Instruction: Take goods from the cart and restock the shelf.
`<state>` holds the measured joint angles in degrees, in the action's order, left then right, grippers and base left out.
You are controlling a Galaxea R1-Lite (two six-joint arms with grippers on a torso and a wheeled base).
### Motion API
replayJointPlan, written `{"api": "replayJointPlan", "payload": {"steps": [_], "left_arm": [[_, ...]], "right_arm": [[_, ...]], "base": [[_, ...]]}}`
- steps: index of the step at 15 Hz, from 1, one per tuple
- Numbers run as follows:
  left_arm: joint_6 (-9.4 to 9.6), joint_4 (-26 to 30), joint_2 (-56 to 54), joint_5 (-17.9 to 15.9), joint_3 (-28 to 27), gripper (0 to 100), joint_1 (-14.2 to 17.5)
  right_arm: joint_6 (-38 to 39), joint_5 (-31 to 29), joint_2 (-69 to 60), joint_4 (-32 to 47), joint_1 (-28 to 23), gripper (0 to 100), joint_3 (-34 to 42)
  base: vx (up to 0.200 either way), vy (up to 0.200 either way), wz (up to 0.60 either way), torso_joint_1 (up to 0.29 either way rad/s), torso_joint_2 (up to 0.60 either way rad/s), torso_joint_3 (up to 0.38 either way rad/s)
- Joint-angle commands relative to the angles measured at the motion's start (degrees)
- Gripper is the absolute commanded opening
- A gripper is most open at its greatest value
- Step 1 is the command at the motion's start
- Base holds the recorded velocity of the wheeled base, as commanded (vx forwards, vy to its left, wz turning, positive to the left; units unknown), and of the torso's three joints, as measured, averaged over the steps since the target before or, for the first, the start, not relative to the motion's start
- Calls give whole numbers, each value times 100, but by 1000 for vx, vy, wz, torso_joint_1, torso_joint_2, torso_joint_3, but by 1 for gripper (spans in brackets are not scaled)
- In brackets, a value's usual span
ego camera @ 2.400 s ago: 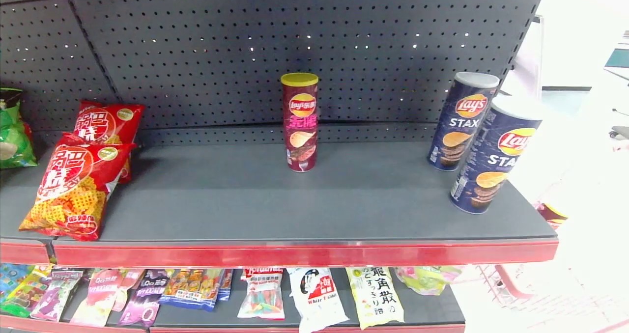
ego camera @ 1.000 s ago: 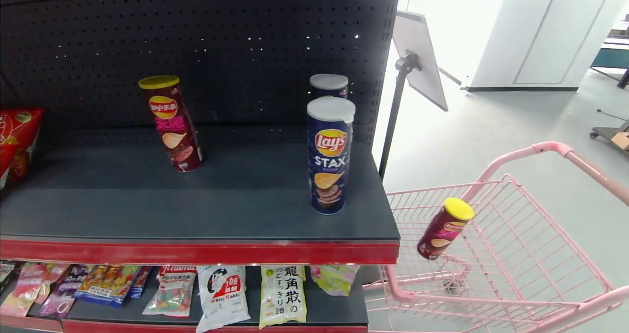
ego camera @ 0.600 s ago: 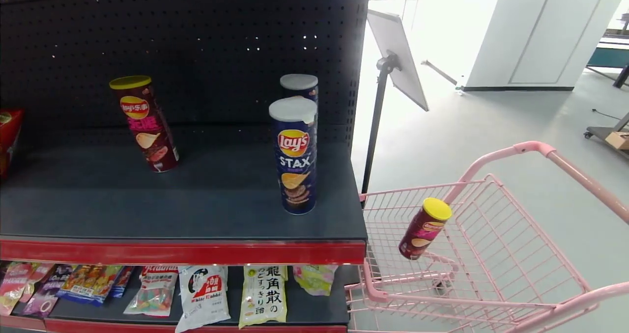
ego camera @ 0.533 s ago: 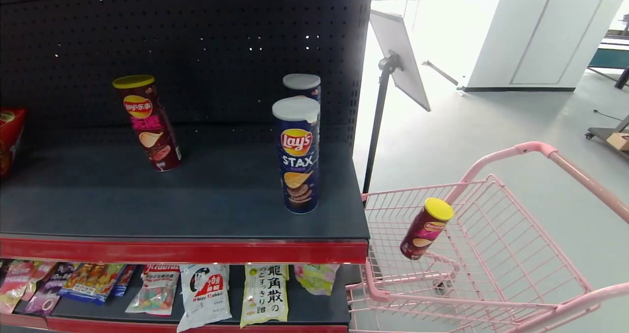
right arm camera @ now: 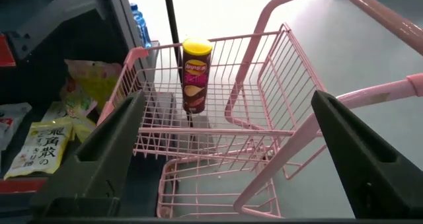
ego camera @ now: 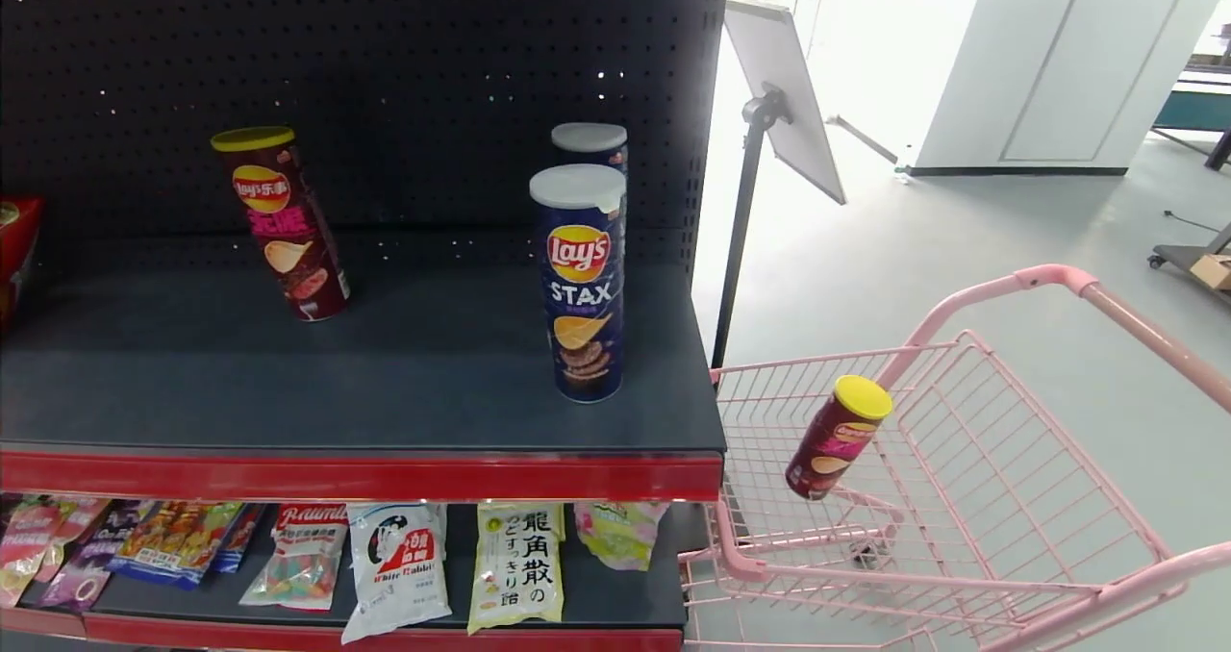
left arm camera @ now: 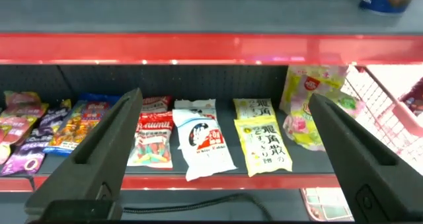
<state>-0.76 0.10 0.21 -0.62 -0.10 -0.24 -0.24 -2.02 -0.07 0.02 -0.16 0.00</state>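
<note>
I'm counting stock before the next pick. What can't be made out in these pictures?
Rear blue can: head view, the front blue can hides all but its lid and top.
Red bag: head view, cut off by the left edge.
Green packet: head view, the red shelf lip hides its top.
Pink cart: head view, its near corner runs off the bottom edge.
</note>
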Motion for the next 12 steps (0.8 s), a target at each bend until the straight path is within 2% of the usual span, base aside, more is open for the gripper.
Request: {"api": "replayJointPlan", "payload": {"steps": [1,6,12], "left_arm": [[-4,-1,6,1,1,100,-2],[32,-1,6,1,1,100,7],[40,-1,6,1,1,100,7]], "right_arm": [[-2,0,7,-2,-2,100,0],[-2,0,7,6,-2,100,0],[-2,0,7,-2,-2,100,0]], "base": [[0,0,0,-154,359,203],[0,0,0,-136,332,189],[0,-200,0,-11,36,20]]}}
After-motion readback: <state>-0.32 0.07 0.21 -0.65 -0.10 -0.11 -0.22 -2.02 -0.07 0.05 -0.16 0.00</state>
